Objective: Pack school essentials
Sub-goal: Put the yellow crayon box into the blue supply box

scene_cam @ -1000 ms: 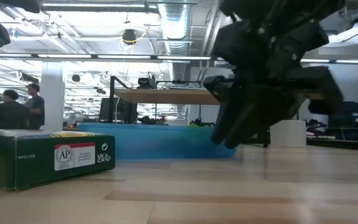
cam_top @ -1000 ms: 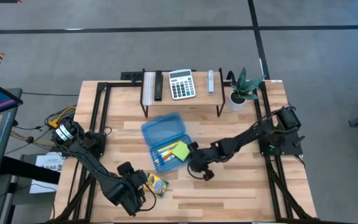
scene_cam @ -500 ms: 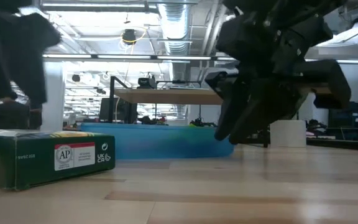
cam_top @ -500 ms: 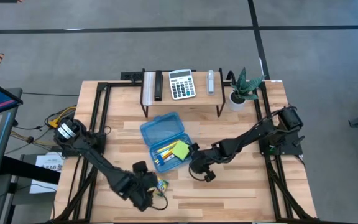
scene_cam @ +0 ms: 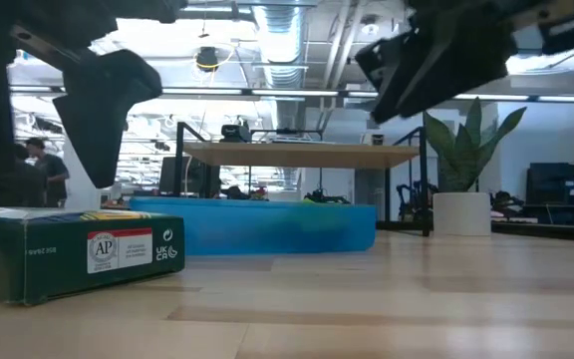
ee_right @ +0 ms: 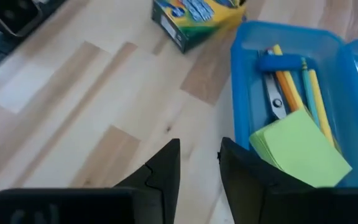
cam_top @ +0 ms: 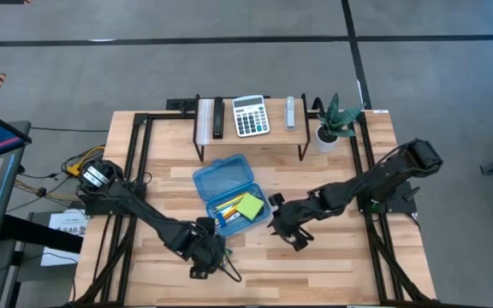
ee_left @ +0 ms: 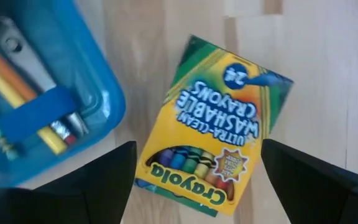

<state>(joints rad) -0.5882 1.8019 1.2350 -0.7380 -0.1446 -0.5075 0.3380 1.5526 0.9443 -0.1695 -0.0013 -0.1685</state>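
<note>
Overhead, left claw (ee_left: pixel 194 163) spread, hiding crayon box (ee_left: pixel 213 146); right claw (ee_right: pixel 199 163) gap narrow.

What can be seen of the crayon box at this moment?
The crayon box is a flat cardboard pack, yellow on its face with green edges, printed "Crayola" and "Ultra-Clean Washable Crayons", with a row of pictured crayons. It looks closed and lies flat, face up, on the wooden table, just beside the open blue pencil case, outside it. The left gripper hovers above it, fingers open on either side; nothing grips it.
</note>
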